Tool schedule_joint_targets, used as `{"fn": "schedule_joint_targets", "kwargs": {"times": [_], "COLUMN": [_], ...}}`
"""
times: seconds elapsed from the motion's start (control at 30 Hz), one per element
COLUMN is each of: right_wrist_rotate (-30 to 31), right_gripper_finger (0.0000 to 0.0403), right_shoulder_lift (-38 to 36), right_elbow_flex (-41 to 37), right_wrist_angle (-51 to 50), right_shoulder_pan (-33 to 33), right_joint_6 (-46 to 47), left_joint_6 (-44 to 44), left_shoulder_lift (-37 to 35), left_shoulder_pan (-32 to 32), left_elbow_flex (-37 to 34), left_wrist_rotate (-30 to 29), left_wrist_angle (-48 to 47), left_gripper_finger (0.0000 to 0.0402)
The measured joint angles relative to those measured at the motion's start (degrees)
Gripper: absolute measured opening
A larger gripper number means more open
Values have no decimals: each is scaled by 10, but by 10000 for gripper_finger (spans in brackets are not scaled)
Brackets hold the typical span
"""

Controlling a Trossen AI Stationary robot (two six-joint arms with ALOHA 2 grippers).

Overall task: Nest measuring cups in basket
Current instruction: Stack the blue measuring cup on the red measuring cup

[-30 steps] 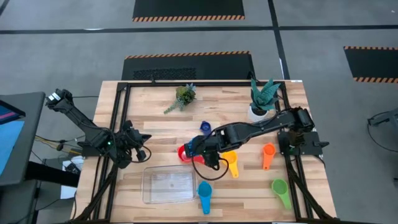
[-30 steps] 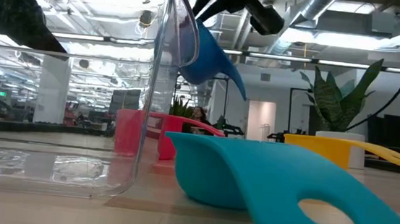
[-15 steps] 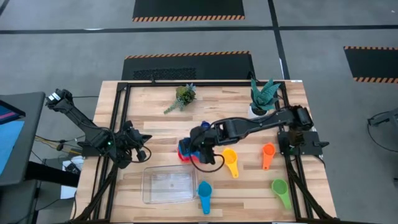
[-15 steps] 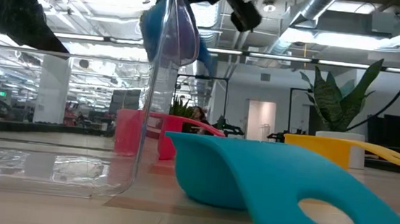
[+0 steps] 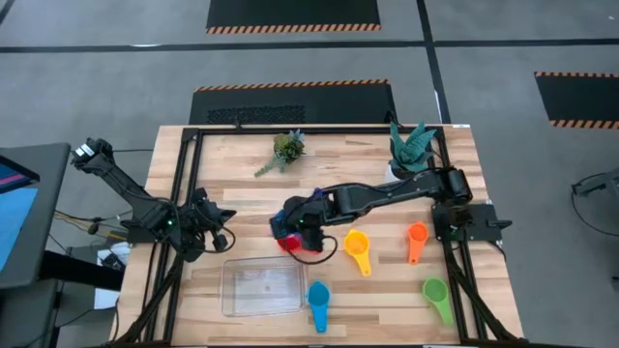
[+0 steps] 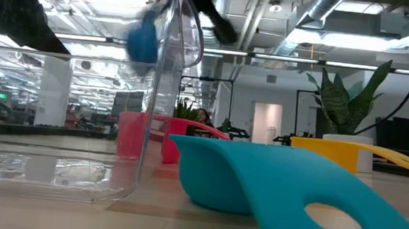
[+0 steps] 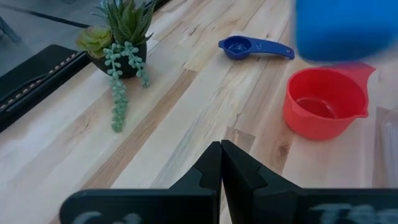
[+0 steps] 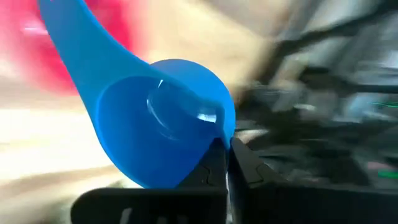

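Blue cup (image 8: 155, 124): mid-table above the red cup (image 5: 290, 242), handle axis unclear.
Right gripper (image 8: 225, 163): clamped on blue cup's rim.
Left gripper (image 7: 221, 163): fingers pressed together, at table's 9 o'clock edge.
Basket (image 5: 261, 287): 6 o'clock of red cup.

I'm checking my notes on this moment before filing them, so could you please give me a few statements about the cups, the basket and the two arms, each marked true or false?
1. The right end effector holds a blue measuring cup pinched by its rim. True.
2. The basket already holds two cups. False: nothing lies in it.
3. The red cup stands upright on the table beside the small dark blue cup. True.
4. The left end effector is gripping the red cup. False: it is shut on nothing, apart from the cup.
5. The green cup lies inside the yellow cup. False: they lie apart on the table.
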Motion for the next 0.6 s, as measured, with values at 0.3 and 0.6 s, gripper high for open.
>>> {"fn": "schedule_joint_targets", "kwargs": {"times": [0.3,0.6], "right_wrist_rotate": [-2,-33], "right_gripper_finger": [5,5], "right_shoulder_lift": [8,25], "right_elbow_flex": [52,50], "right_wrist_angle": [-119,-152], "right_shoulder_pan": [1,10], "right_joint_6": [57,80], "left_joint_6": [9,9], "left_shoulder_lift": [0,0], "left_shoulder_pan": [0,0], "left_elbow_flex": [0,0], "left_wrist_rotate": [10,10], "left_wrist_angle": [3,4], "left_gripper_finger": [0,0]}}
